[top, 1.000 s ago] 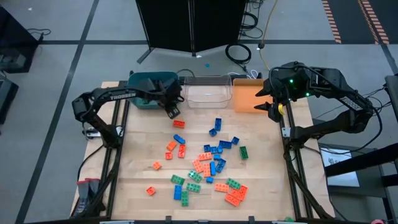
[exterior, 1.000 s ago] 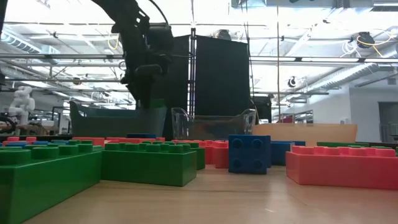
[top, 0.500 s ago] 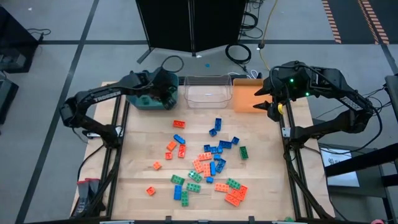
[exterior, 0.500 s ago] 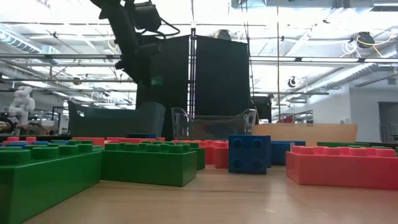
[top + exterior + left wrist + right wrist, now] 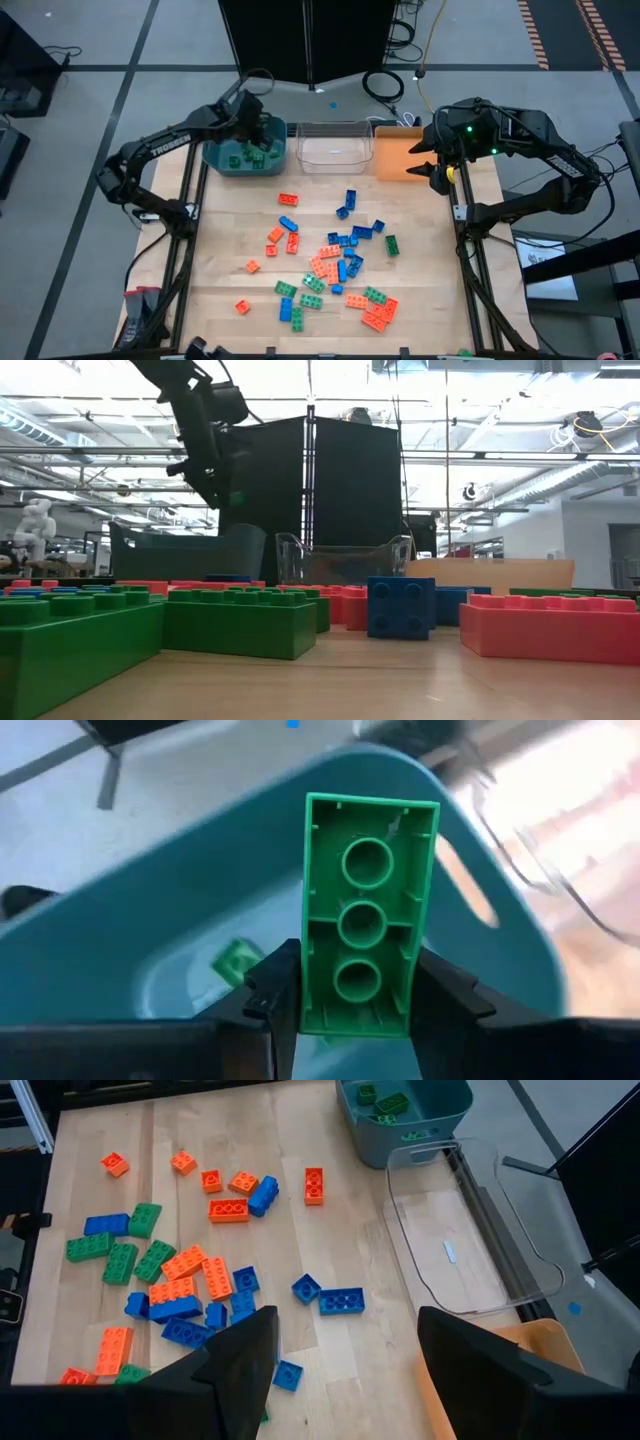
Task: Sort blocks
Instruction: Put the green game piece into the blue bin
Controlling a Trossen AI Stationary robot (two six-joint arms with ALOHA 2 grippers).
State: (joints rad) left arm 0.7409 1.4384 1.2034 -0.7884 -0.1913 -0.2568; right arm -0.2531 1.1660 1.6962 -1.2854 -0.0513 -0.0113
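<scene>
Over the teal bin at the table's far left, my left gripper is shut on a green block; it also shows in the high view. Green blocks lie on the bin's floor. Orange-red, blue and green blocks lie scattered on the wooden table. My right gripper hangs open and holds nothing, high over the orange bin at the far right. My left gripper pinches the green block's two long sides, near its one end, between its two fingers. The fingers slant down from the table's left side. The block's hollow underside faces the wrist camera. It sticks out past the fingertips, lifted clear above the teal bin.
A clear bin stands between the teal and orange bins along the far edge. Bare wood lies along the table's left side and near edge. Metal frame rails run along both sides.
My left gripper has swung with the green block from the teal bin's near right corner up and toward the far edge, and now hangs over the bin. It has rolled on the way. The fingers have stayed shut on the block.
</scene>
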